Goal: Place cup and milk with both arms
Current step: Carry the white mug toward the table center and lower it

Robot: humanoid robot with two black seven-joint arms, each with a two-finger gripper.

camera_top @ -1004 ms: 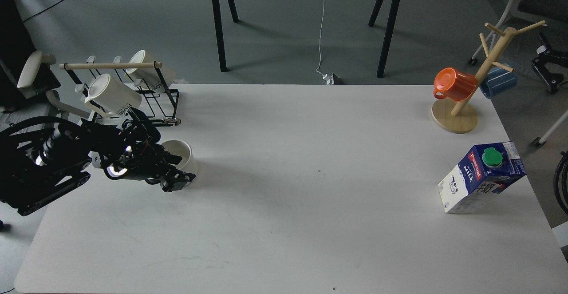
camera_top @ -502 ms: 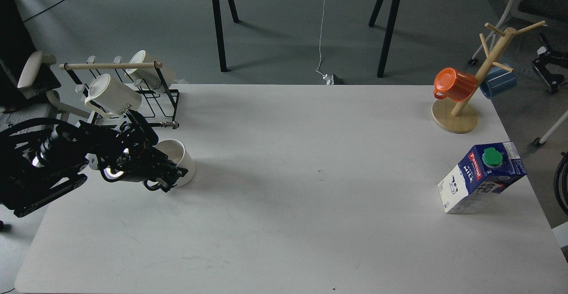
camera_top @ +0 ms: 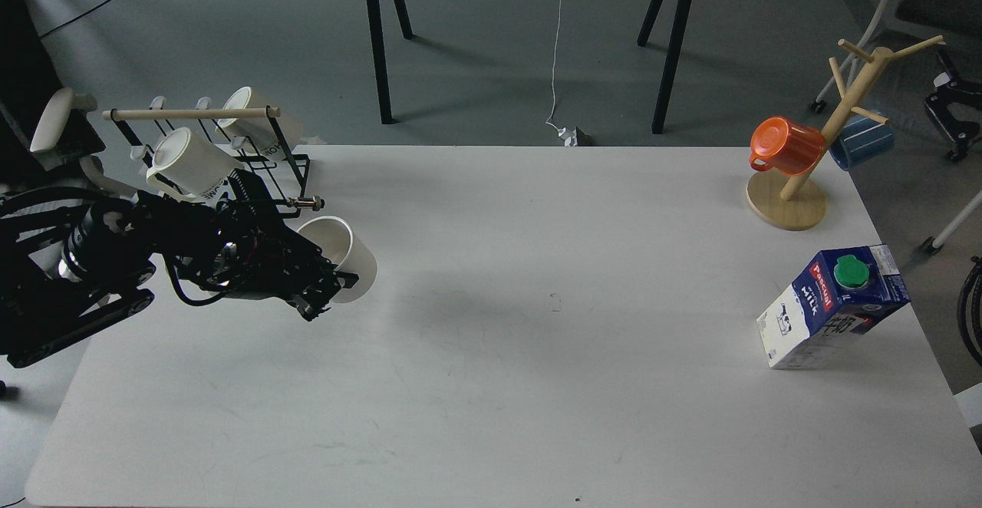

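Observation:
The cup point(camera_top: 349, 255), a short white mug, is held off the table at the left, tilted with its mouth up and to the left. My left gripper point(camera_top: 326, 289) is shut on the cup's near side, where its black handle is hidden by the fingers. The milk point(camera_top: 832, 305), a blue and white carton with a green cap, stands at the right edge of the table. My right arm and gripper are out of view.
A black wire rack point(camera_top: 265, 163) with a wooden rail holds two cream mugs point(camera_top: 192, 163) at the back left, close behind my left arm. A wooden mug tree point(camera_top: 805, 186) with an orange cup point(camera_top: 786, 146) and a blue cup stands at the back right.
My left gripper closed on the cup, lifted it off the table and carried it a little right and up. The cup now tilts. The milk has not moved.

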